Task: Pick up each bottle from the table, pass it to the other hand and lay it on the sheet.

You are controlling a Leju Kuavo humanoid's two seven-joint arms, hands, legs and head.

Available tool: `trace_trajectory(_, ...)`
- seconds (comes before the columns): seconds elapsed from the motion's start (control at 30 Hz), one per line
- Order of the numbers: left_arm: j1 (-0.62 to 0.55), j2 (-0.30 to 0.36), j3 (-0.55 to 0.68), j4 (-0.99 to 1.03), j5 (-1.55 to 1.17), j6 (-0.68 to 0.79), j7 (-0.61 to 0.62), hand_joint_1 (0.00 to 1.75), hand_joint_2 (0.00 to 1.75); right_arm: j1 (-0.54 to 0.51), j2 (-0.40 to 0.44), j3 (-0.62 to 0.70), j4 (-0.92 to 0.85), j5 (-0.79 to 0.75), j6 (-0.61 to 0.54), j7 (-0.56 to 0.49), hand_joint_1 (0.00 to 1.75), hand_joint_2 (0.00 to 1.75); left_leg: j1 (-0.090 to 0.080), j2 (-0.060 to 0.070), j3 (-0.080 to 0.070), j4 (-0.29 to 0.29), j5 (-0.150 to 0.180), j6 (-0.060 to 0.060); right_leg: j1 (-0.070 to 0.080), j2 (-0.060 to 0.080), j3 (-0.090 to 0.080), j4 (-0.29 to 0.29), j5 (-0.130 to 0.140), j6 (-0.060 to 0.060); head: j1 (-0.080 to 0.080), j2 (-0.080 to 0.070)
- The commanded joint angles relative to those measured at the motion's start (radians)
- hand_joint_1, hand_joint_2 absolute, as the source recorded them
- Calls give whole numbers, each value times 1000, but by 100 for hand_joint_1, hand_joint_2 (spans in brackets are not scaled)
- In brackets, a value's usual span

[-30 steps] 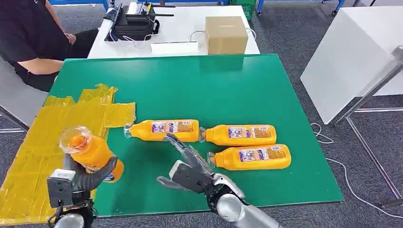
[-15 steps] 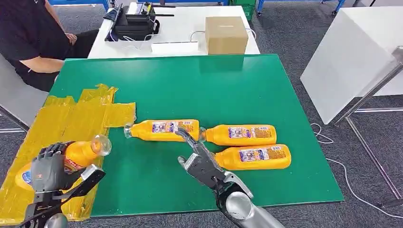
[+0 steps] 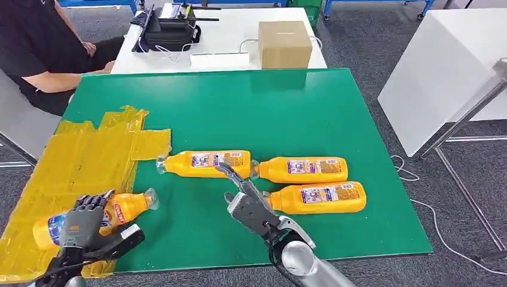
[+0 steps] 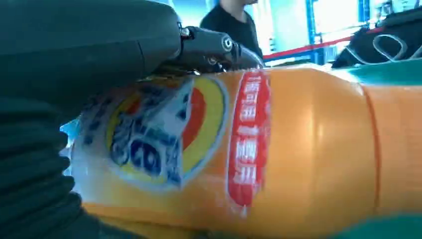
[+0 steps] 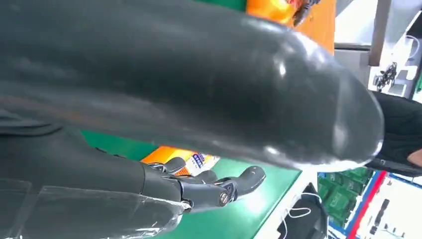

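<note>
Bottle (image 3: 89, 216) lies lengthwise on our yellow sheet (image 3: 78, 158) under left hand (image 3: 81, 224), fingers loosely around it; right hand (image 3: 244, 194), empty and spread, nearest the next bottle (image 3: 206, 163).

Silver arms, dark grey hands, black-jointed fingers (image 3: 234, 177).

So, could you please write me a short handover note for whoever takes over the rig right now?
Left hand: holds a bottle lying across the yellow sheet's edge, cap end over the green table; not released.
Right hand: open, holds nothing, among the three bottles on the table.
Done: first bottle brought to the sheet.
Left: release it, then pick up, pass and lay the other three.
</note>
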Motion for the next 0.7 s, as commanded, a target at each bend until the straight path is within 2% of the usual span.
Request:
trace_trajectory(0.03,-22,13,-68,80,26,-2,-18,0,0,-27,-2,-5,22,2,13,9,0,0,1,1,2,-1,0,-2,1,0,2,-1,0,-1,0,0)
trace_trajectory(0.2,-8,-2,-60,54,67,63,-47,0,0,-29,-2,-3,25,3,14,10,0,0,0,1,2,-1,0,-1,0,-1,2,-1,0,0,0,0)
trace_trajectory(0.33,14,-46,-21,-9,220,132,-137,0,0,-25,-13,0,25,11,11,10,0,0,1,2,3,-2,0,-2,1,0,3,-2,0,0,0,0)
trace_trajectory(0.53,18,-48,-21,-20,217,131,-135,0,0,-22,-17,0,23,11,12,11,0,0,1,0,2,-1,0,-1,1,-1,2,-1,0,0,0,0)
trace_trajectory(0.6,22,-95,26,-49,352,200,-228,0,0,-18,-25,5,16,34,-6,9,0,0,1,0,1,-1,0,-1,1,-1,1,-1,0,0,0,0)
trace_trajectory(0.7,22,-207,106,-158,613,251,-389,0,0,11,-51,8,-10,75,-35,5,0,0,1,-1,1,-1,0,-1,1,-3,2,-2,0,0,0,0)
